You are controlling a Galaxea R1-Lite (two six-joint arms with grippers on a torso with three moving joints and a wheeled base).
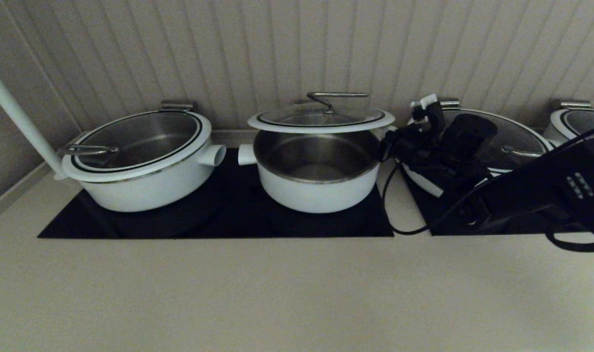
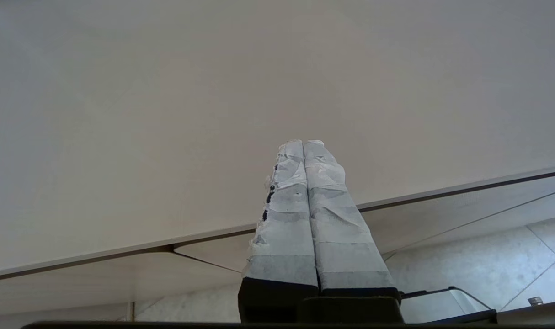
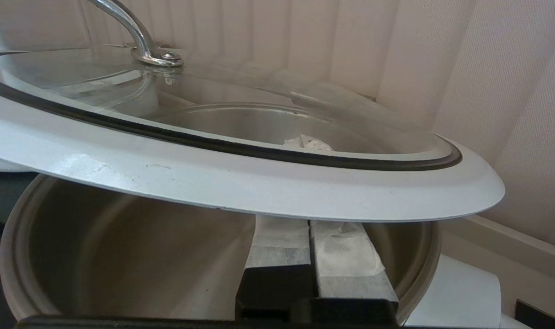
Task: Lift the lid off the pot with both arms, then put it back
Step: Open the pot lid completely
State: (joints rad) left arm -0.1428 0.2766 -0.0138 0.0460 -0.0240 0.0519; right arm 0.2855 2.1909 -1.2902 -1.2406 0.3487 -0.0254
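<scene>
The round glass lid with a white rim, thin black ring and curved steel bar handle (image 1: 321, 119) hung tilted above the round white pot with a steel lining (image 1: 317, 173), clear of its rim at the front, so that the bare steel inside showed beneath it; whether its back edge touched the pot could not be made out. The pot stood on a black cooktop panel (image 1: 214, 222) set into a pale counter (image 1: 277, 293), with one stubby white side handle visible and the other hidden behind the black right gripper (image 1: 390, 142); that gripper reached in at the lid's right edge, and in the head view its fingertips were lost against the rim. In the right wrist view the right gripper (image 3: 312, 228) had its padded fingers (image 3: 341, 249) pressed together side by side beneath the white rim, their tips visible through the lid's glass; whether they bore it or clasped anything could not be told. The left gripper (image 2: 303, 146) appeared only in its own wrist view, fingers pressed together on nothing, above a plain pale surface; its place in the scene could not be judged. A wider white pot with a glass lid (image 1: 140, 156) stood to the left; another (image 1: 512, 142) to the right was partly covered by the right arm.
</scene>
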